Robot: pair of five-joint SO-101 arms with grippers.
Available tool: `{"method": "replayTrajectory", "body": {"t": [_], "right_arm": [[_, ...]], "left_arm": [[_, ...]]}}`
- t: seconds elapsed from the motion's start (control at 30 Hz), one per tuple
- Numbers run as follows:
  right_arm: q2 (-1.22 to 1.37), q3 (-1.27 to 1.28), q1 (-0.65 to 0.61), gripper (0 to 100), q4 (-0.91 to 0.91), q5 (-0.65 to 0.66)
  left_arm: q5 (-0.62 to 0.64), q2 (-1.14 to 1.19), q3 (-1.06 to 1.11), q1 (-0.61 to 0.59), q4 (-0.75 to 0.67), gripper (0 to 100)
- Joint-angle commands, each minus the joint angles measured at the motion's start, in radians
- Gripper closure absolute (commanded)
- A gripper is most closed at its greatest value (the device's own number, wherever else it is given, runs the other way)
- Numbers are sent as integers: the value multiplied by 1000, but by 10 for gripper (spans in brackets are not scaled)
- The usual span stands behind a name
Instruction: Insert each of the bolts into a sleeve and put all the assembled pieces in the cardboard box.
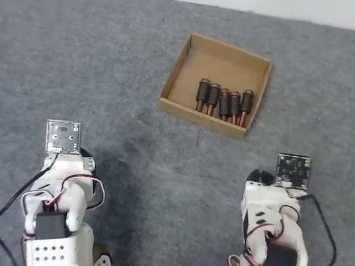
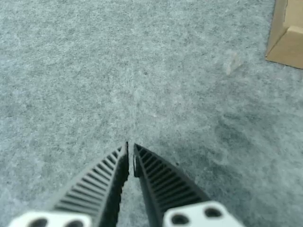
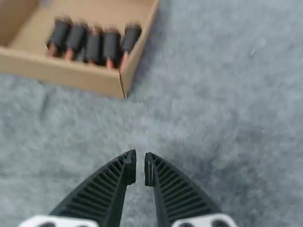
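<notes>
The grey felt table [image 1: 77,44] took up nearly the whole scene. At its near edge sat the two arms, the left arm [image 1: 58,215] on the left and the right arm [image 1: 271,241] on the right, both folded back and well apart from each other.

The cardboard box [image 1: 201,118] lay far of them, about midway between the arms and a little to the right, turned at a slight angle. Inside it, against the near right wall, five assembled pieces [image 1: 223,103] lay side by side in a row, touching or nearly so. Each was a dark sleeve [image 1: 203,90] with a copper-coloured bolt [image 1: 199,107] showing at its near end. No loose bolt or sleeve lay on the felt around the box or between the arms.

The left end effector [image 2: 131,151] hung over bare felt near and to the left of the box, its jaws drawn narrow with just a sliver between the tips and nothing in them. The right end effector [image 3: 140,163] hung near the box's near right corner, its jaws likewise narrow and empty.

Judging from this, the task looked finished: every piece in sight was assembled and boxed, and the left arm appeared parked, with the right arm still moving. The next move seemed to call for no further grasp, at most a check that nothing lay beyond the camera's edges.
</notes>
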Motion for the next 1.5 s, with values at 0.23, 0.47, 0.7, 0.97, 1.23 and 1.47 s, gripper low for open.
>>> {"method": "replayTrajectory", "body": {"t": [0.23, 0.47, 0.7, 0.97, 1.23, 1.47], "right_arm": [[1, 28, 4, 992, 38, 15], [1, 28, 8, 991, 289, 21], [-31, 25, 7, 991, 326, 21], [-31, 25, 5, 991, 326, 21], [-31, 25, 5, 991, 326, 23], [-31, 25, 5, 991, 326, 23]], "left_arm": [[-8, -21, -10, 3, -2, 989], [-8, -20, -10, 3, 49, 989], [-6, -20, -10, -3, 160, 989], [-6, -20, -10, -3, 160, 989], [-6, -20, -10, -3, 160, 989], [-6, -20, -10, -3, 160, 989]]}}
